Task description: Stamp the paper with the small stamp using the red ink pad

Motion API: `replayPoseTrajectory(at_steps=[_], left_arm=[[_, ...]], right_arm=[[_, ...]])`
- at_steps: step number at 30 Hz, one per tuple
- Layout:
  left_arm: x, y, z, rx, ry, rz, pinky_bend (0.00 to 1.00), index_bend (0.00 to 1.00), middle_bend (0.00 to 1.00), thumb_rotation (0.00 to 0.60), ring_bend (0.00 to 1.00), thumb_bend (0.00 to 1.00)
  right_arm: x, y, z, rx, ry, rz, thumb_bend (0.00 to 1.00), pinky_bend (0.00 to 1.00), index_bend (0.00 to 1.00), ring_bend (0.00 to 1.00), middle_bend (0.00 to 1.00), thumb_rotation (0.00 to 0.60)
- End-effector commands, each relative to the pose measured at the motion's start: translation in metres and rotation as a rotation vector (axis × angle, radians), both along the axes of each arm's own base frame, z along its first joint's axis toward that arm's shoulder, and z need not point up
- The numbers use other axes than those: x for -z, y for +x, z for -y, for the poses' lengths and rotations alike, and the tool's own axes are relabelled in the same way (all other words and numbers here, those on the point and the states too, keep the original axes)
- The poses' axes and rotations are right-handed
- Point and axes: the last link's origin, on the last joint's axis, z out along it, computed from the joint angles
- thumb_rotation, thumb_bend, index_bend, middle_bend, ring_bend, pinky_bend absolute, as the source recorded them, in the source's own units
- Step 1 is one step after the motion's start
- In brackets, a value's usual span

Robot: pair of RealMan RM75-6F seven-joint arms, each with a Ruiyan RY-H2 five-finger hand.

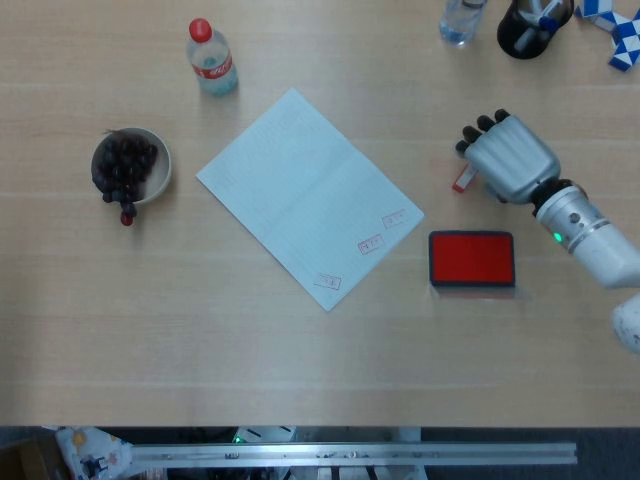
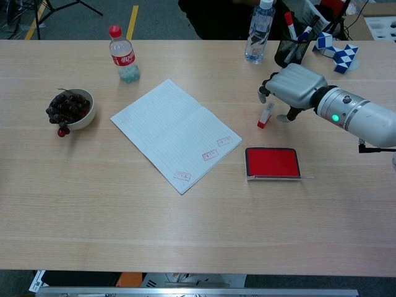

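The small stamp (image 1: 463,180) (image 2: 265,116), white with a red base, stands on the table just above the open red ink pad (image 1: 471,258) (image 2: 272,163). My right hand (image 1: 508,160) (image 2: 292,86) hovers over and just right of the stamp with its fingers spread past the stamp's top and its thumb low on the right. It holds nothing. The lined white paper (image 1: 305,195) (image 2: 173,132) lies tilted at the table's centre, with three red stamp marks (image 1: 370,243) near its right edge. My left hand is in neither view.
A bowl of dark grapes (image 1: 130,165) (image 2: 70,109) sits at the left. A red-capped bottle (image 1: 211,59) (image 2: 122,54) stands behind the paper. At the back right are a clear bottle (image 2: 257,35), a pen holder (image 1: 528,27) and a blue-white twist puzzle (image 2: 335,52).
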Motion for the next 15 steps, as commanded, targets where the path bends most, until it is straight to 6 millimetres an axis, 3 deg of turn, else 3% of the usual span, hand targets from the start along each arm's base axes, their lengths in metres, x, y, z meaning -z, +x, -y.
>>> replayPoseTrajectory(at_steps=[1, 15], left_arm=[[-0.0002, -0.0005, 0.0002, -0.003, 0.000, -0.001, 0.14, 0.15, 0.12, 0.600, 0.15, 0.22], [0.0012, -0.0021, -0.0005, -0.005, -0.007, -0.004, 0.14, 0.15, 0.12, 0.600, 0.15, 0.22]], right_arm=[[0.0033, 0.0003, -0.0008, 0.001, 0.006, -0.002, 0.22, 0.34, 0.39, 0.28, 0.35, 0.600], [0.0001, -0.0061, -0.0073, 0.027, 0.002, -0.011, 0.22, 0.34, 0.44, 0.28, 0.35, 0.600]])
